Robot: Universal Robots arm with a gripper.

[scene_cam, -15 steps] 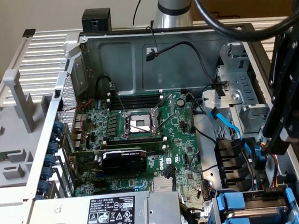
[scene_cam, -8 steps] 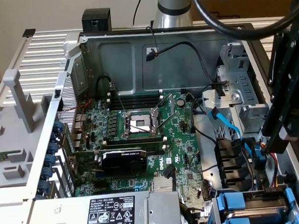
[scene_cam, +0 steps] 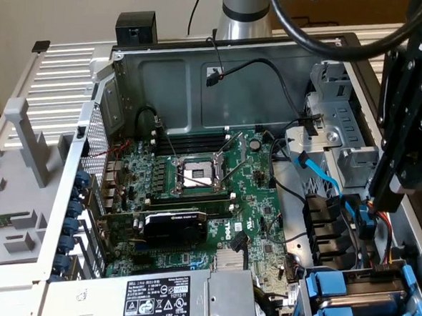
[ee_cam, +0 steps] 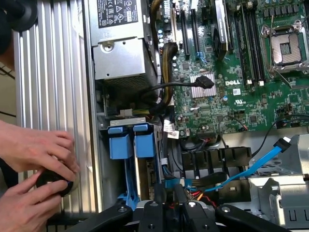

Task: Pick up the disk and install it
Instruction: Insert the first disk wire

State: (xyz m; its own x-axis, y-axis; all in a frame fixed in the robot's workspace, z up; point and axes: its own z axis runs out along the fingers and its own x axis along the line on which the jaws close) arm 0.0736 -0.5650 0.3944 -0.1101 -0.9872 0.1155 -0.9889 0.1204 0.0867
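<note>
I can't tell my end effector's [scene_cam: 380, 200] grip; blue-railed silver-grey metal disk [scene_cam: 360, 299] looks seated in its bay.

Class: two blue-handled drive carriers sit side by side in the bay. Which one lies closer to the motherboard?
In the wrist view, the blue carrier beside the black cable bundle is closer to the motherboard; the other carrier sits against the case wall.

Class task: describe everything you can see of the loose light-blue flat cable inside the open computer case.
The light-blue flat cable is a thin, ribbon-like plastic lead. Its free end carries a small pale connector, unplugged and raised over the grey metal drive cage. From there it slopes down across the black plastic duct toward the wire bundle near the gripper.
</note>
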